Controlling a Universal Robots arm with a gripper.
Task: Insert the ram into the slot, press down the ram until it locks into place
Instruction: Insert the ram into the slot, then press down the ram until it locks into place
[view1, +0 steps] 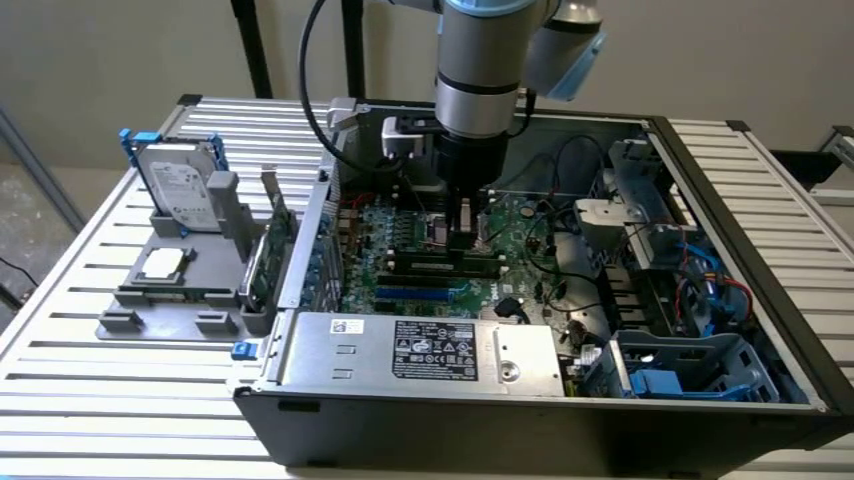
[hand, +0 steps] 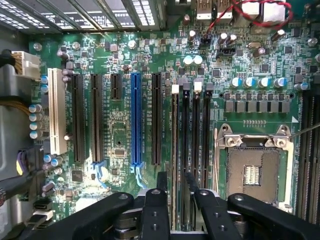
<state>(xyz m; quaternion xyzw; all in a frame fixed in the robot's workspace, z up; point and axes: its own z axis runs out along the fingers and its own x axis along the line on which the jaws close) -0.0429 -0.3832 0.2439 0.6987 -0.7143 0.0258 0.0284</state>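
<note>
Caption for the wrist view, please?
Hand over the black memory slots, beside the CPU socket, on the green motherboard.

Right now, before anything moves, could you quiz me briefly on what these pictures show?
1. True or false: the gripper is over the black memory slots.
2. The CPU socket is: A) bare B) under a fan C) under a heatsink.
3. What colour is the long socket between the black expansion sockets?
Key: 1 true; 2 A; 3 blue.
</note>
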